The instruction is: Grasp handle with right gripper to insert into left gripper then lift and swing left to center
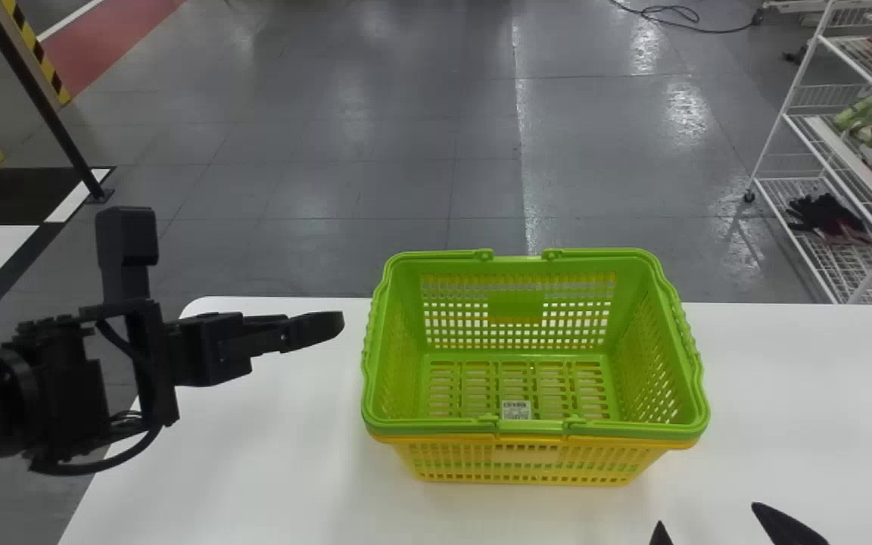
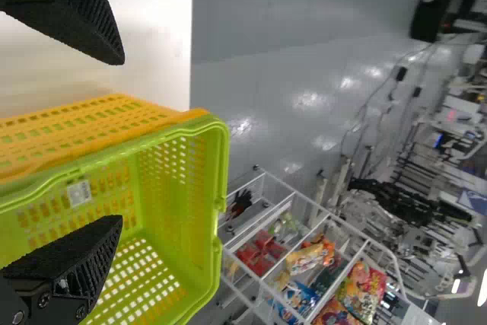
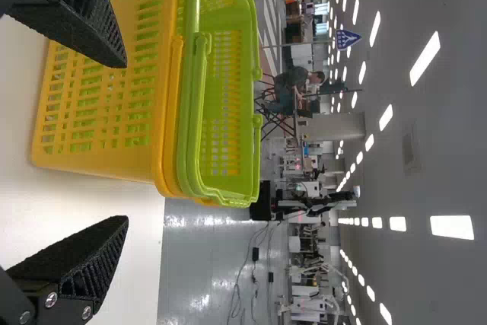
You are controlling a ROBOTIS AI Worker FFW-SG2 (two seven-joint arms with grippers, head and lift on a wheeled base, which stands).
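Right, your green basket (image 1: 519,303) is nested in the yellow basket (image 1: 527,462), both upright on the tabletop (image 1: 254,454). Left tool (image 2: 121,140) is spread wide, nothing in it, off the baskets' left side. Right tool (image 3: 126,141) is also wide open and holding nothing, near the front right of the baskets.

Handling: looks like thin moulded plastic, empty, so I'd expect it light, fairly stiff, a bit slick. The handles should swing on their hinges at mid-front and mid-back; don't expect them to stand up by themselves. Take the right handle (image 1: 692,344) at the middle of its ribbed grip, fingers squarely across the bar. Pinch off-centre and the basket will probably tip. Catch the rim too and the handle won't swing up. Nesting could drag the yellow one along on the lift.

Count: two baskets, one green, one yellow. Two green handles, right one plus left handle (image 1: 372,333), both folded down on the rim. Yellow handles: can't count them reliably. Two tools.
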